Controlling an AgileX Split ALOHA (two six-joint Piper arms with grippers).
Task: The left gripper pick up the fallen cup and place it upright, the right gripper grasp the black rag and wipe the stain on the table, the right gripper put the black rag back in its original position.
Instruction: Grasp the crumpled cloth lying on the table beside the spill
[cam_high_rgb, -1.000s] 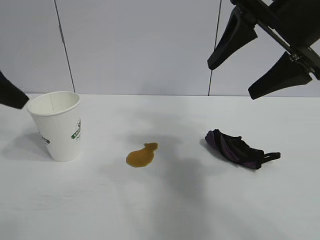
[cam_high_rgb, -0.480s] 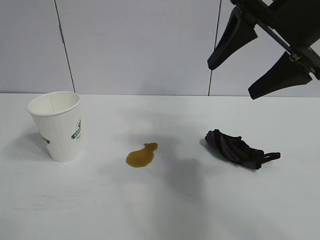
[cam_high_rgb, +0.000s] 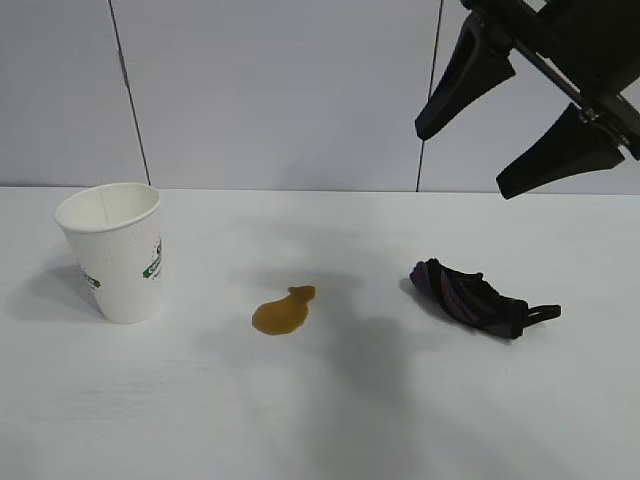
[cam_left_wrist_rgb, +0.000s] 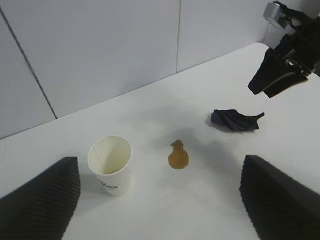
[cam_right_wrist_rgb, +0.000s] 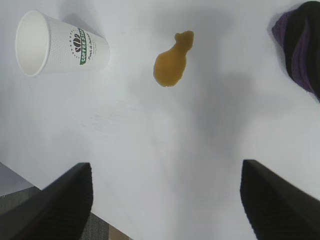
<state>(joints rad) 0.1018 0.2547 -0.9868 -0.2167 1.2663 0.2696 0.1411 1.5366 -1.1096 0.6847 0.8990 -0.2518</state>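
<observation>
White table (cam_high_rgb: 320, 420) holds an upright paper cup (cam_high_rgb: 112, 252) far left of the amber stain (cam_high_rgb: 283, 311), black rag (cam_high_rgb: 472, 298) right of it. Right gripper (cam_high_rgb: 505, 115) hangs above the rag, fingers spread and empty; left gripper (cam_left_wrist_rgb: 160, 200) likewise spread.

White cup (cam_high_rgb: 113, 254) upright; amber stain (cam_high_rgb: 283, 311) midway; black rag (cam_high_rgb: 472, 297) crumpled.
</observation>
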